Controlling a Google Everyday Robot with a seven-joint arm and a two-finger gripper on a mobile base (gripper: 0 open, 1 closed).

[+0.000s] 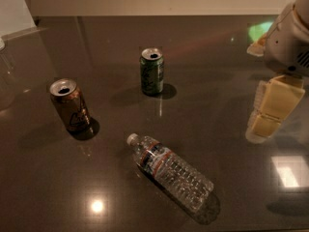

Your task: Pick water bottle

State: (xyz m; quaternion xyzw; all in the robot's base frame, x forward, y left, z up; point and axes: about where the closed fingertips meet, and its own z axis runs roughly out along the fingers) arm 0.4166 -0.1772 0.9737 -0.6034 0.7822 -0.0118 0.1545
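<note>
The dark glossy surface [217, 57] fills nearly the whole frame and carries all three containers. At the right edge, about mid-height, hangs the gripper [273, 108], its pale yellow padded end pointing down and slightly left below the grey-white arm housing. It is spread wide open. It holds nothing and touches nothing.

The bottle [171, 170] lies on its side in the lower middle of the frame, well apart from the gripper and down and to the left of it. Its long axis runs on a diagonal, with the white cap [132, 139] at the upper left end and the ribbed base at the lower right end (that base is the end nearer the gripper). The label band sits just behind the neck.

My reading is that the reach has begun. The move ahead would be a travel down-left across the frame, and the grasp would likely need to close across the diagonal, not along it.

The green can [152, 71] stands upright in the upper middle. The brown can [71, 105] stands upright at the left. Both are apart from the bottle and off the straight path from gripper to bottle.
</note>
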